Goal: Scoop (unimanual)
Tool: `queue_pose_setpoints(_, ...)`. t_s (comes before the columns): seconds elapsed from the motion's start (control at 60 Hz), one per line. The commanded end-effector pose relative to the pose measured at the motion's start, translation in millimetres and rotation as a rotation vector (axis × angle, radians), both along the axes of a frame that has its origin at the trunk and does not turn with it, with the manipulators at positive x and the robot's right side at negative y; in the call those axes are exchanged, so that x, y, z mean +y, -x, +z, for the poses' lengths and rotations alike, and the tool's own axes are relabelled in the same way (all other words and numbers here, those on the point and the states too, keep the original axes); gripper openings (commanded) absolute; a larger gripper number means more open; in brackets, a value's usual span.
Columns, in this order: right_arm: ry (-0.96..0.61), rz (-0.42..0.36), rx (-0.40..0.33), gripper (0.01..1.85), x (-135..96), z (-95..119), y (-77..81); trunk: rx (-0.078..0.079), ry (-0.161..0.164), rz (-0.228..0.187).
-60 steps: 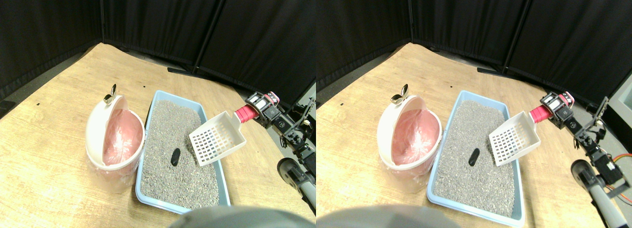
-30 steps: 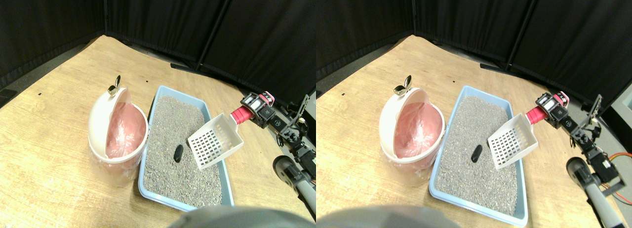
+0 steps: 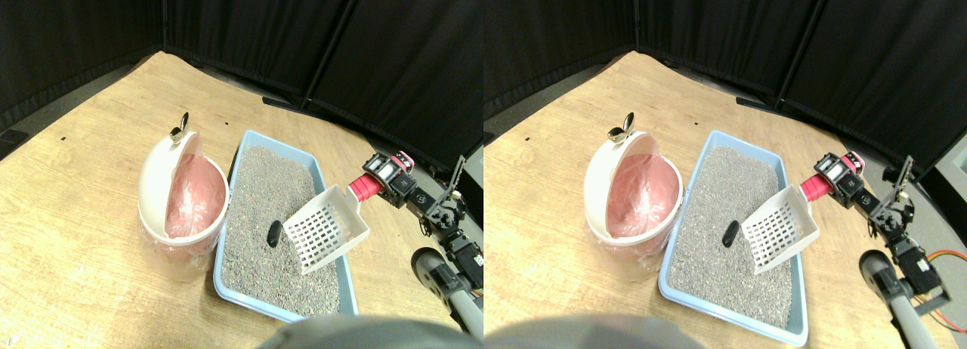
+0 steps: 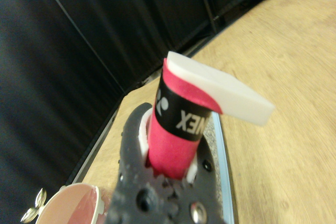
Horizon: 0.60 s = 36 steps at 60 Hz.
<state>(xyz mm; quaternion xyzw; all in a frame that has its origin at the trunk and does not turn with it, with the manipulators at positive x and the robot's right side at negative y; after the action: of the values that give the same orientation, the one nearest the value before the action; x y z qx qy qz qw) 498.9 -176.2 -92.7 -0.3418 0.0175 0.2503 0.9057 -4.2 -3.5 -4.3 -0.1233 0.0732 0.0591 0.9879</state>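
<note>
The small dark oblong lump (image 3: 273, 233) lies mid-litter in the pale blue plastic litter tray (image 3: 230, 180), just beside the white slotted plastic scoop (image 3: 325, 228), toward the white lidded bin (image 3: 181, 198). The right gripper's (image 3: 375, 181) fingers clamp its red-wrapped handle (image 4: 176, 129).

This is looking like a robotics lab test area rather than a home. Black curtain panels (image 3: 227, 24) on poles are closing off the far side and the left, screening a wooden tabletop (image 3: 68, 213). At the right, exposed motors and loose orange wiring (image 3: 453, 236) are showing on the robot's arm, beside a grey cabinet edge (image 3: 474, 168).
</note>
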Motion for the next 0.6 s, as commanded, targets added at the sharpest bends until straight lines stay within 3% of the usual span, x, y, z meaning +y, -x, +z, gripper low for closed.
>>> queue_pose_setpoints(0.017,0.023,0.056,0.018,0.06,17.3,-2.4,4.2,0.028,0.024,0.025)
queue_pose_setpoints(0.317,0.003,-0.060,0.152,0.14,48.2,-30.0,-1.1,0.049,0.037,0.052)
queue_pose_setpoints(0.45,-0.031,-0.056,0.190,0.19,62.6,-47.2,-3.5,0.063,0.044,0.061)
queue_pose_setpoints(0.5,-0.065,-0.020,0.206,0.21,68.3,-54.9,-3.2,0.070,0.046,0.065)
queue_pose_setpoints(0.6,-0.095,-0.015,0.238,0.19,78.2,-67.8,-1.0,0.072,0.053,0.070)
